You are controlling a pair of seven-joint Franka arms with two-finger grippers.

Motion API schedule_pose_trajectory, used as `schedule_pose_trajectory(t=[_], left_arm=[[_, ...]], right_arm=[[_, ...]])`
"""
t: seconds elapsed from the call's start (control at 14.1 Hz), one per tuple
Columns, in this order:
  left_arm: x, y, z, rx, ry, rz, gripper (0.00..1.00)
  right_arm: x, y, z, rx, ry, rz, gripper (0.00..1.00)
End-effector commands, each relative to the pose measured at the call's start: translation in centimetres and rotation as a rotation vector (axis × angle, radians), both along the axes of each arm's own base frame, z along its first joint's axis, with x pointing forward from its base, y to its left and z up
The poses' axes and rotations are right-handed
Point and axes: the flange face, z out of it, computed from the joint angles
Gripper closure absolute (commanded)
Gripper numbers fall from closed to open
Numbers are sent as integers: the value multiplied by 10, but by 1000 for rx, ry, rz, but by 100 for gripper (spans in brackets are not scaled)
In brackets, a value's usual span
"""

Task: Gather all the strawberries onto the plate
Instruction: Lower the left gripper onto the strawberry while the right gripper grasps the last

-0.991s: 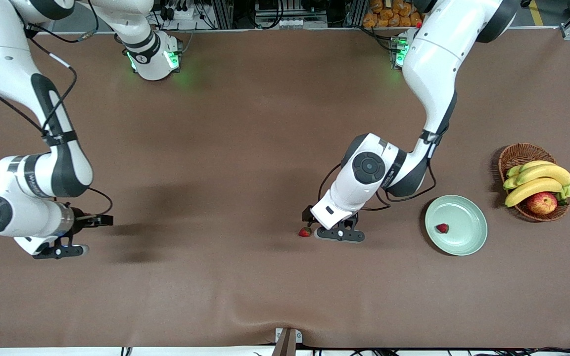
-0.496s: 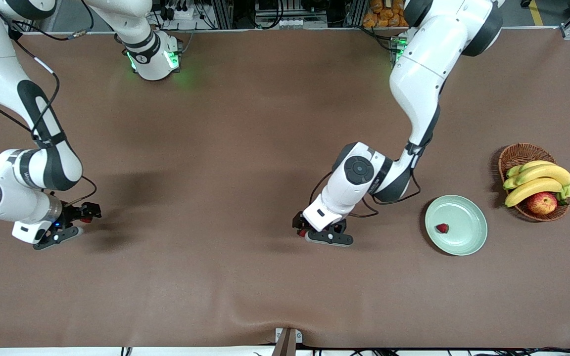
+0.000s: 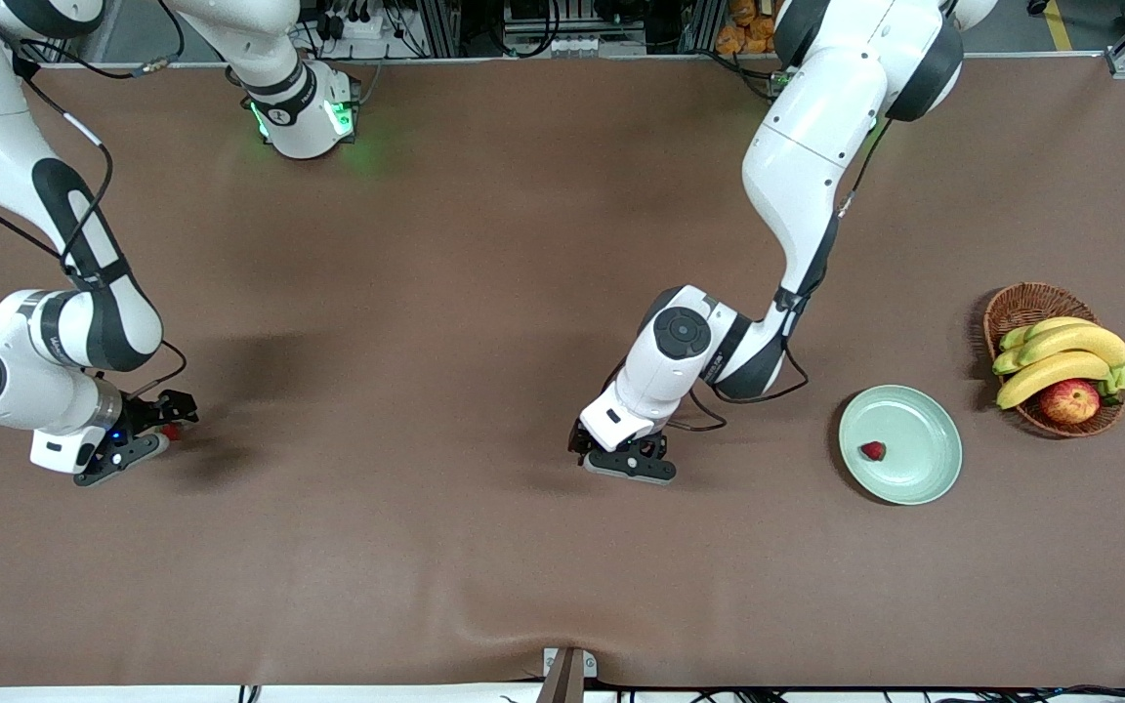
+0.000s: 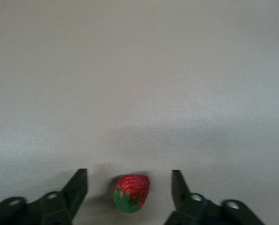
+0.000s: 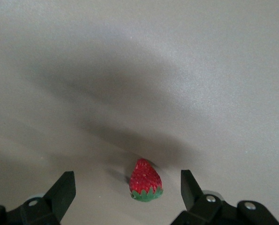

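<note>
Both arms have dropped in since a second ago, each settling low over its own berry. Left hand [image 3: 624, 459] hovers over the table [image 3: 445, 293], fingers [image 4: 76, 187] still apart, one strawberry [image 4: 132, 192] between them untouched, lined up for a pinch. Right hand [image 3: 138, 439] straddles another strawberry [image 5: 145, 182], fingers wide on either side. Third strawberry [image 3: 873, 450] lies in the plate [image 3: 929, 430], well off from both hands. No readable writing anywhere.
</note>
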Motion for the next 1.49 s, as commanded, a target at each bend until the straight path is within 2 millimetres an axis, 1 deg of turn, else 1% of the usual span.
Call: schedule_pose_trajectory(t=[0.0,0.07,0.21,0.28,0.42,0.5,0.64,0.71,0.85,0.92,0.99,1.06,1.13,1.2,1.27,1.35,1.42], left_arm=[[4,-4,-8,0,-33,-1,32],[4,-3,-8,1,-34,-2,35],[4,-4,-9,1,-34,-2,36],[3,-4,-10,2,-33,-2,40],[3,-5,-9,0,-33,-3,48],[0,-9,-11,0,-34,-9,49],[-1,-10,-13,2,-31,-11,50],[-2,-10,-15,3,-28,-10,50],[-3,-10,-15,4,-27,-10,49],[-3,-10,-15,5,-28,-12,49],[-3,-9,-16,7,-27,-13,53],[-2,-8,-15,6,-28,-11,63],[-2,-9,-15,5,-28,-12,77],[-2,-9,-15,5,-28,-11,84],[-2,-9,-14,4,-29,-11,90],[-1,-8,-13,3,-30,-8,94],[-1,-7,-13,3,-30,-6,95]], right_arm=[[-6,-14,-5,-5,-16,48,0],[-6,-20,-8,-5,-16,52,0],[-4,-24,-10,-3,-20,52,0],[-3,-24,-10,-4,-33,52,0],[-3,-23,-18,1,-35,54,0],[-3,-24,-18,1,-43,53,0],[-1,-21,-18,0,-48,57,1],[-1,-20,-18,1,-48,57,6],[-1,-20,-19,1,-46,57,12],[-1,-20,-19,1,-48,57,19],[-1,-20,-20,2,-50,57,38],[-1,-20,-20,2,-50,57,60],[-1,-21,-20,2,-50,56,77],[-2,-22,-20,2,-50,56,90],[-1,-21,-20,2,-48,57,99],[-1,-21,-19,2,-48,59,100],[-1,-18,-17,3,-45,80,100]])
